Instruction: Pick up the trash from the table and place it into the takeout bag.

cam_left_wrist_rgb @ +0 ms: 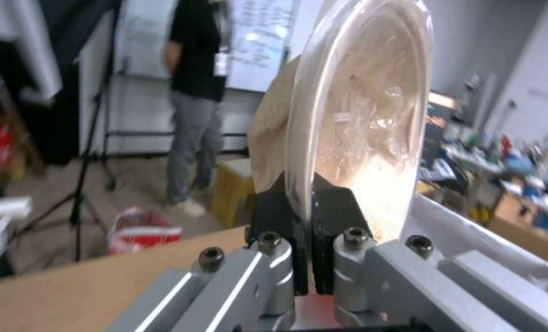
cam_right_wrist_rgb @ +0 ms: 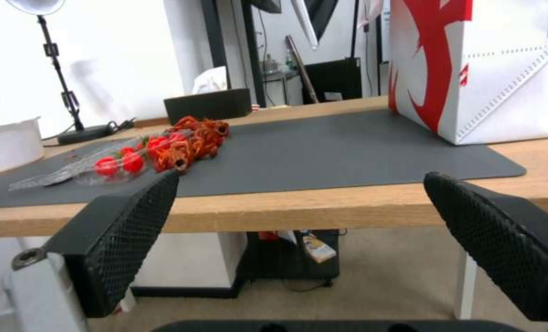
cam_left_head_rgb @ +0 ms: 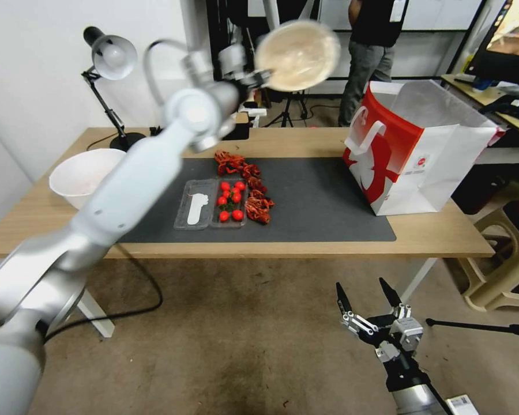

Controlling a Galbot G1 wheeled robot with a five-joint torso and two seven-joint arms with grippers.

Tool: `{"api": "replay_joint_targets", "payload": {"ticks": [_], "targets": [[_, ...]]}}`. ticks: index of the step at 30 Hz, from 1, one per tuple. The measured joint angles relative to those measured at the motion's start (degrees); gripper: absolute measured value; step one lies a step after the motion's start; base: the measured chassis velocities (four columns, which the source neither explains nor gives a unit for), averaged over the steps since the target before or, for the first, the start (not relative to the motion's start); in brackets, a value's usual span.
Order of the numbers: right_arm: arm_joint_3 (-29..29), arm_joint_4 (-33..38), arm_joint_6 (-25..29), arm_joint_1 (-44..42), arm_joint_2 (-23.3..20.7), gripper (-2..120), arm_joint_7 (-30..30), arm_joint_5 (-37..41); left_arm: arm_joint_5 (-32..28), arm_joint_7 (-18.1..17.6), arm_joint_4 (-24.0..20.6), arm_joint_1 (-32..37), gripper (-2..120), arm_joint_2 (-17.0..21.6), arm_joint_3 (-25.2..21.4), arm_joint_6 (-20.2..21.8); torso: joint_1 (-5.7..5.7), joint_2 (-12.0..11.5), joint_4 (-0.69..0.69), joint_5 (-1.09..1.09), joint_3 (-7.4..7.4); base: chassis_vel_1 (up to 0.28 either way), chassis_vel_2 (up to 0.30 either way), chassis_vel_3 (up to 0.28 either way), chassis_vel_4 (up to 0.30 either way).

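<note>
Round beige bowl with clear lid (cam_left_head_rgb: 297,55), clamped by its rim in left gripper (cam_left_head_rgb: 258,78), held high beside tall red-and-white paper takeout bag (cam_left_head_rgb: 412,150); to be centred over the bag's mouth before release; right gripper (cam_left_head_rgb: 368,300), jaws apart, parked below the bag.

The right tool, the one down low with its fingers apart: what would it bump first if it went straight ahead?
Probably the table's front edge. The right tool is open and points at it, below the mat. Depth is uncertain.

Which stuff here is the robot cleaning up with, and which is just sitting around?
For the job:
- beige bowl, pinched in the left gripper
- takeout bag
- table

Just lying about:
- desk lamp
- white bowl
- tray of tomatoes
- right gripper, open, idle
</note>
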Motion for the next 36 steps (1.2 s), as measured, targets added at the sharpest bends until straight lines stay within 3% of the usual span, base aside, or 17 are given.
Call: {"api": "replay_joint_targets", "payload": {"ticks": [11, 18, 28, 36], "targets": [[0.08, -0.52, 0.5, -0.02, 1.23, 100, -0.22, -0.46, 9.52, 1.98, 3.08, -5.54, 0, -6.36, 8.7, -3.34, 0.0, 0.0, 0.03, -0.02, 0.0, 0.0, 0.0, 0.0, 0.0], [0.2, -0.64, 0.73, 0.02, 1.55, 100, -0.27, -0.54, 20.8, 5.05, 3.91, -6.72, 0, -7.02, 13.06, -4.87, 0.0, 0.0, 0.04, -0.03, -0.01, 0.0, 0.0, 0.0, 0.0], [0.63, -0.62, 0.92, -0.09, 1.59, 100, -0.29, -0.48, 27.18, 11.92, 6.35, -8.95, 0, -7.53, 16.15, -4.9, 0.0, 0.0, 0.03, -0.04, -0.01, 0.0, 0.0, 0.0, 0.0], [0.7, -0.83, 1.15, -0.09, 1.44, 100, -0.33, -0.26, 38.53, 16.27, 7.78, -9.54, 0, -6.71, 19.02, -5.24, 0.0, 0.0, 0.04, -0.04, -0.01, 0.0, 0.0, 0.0, 0.0]]}}
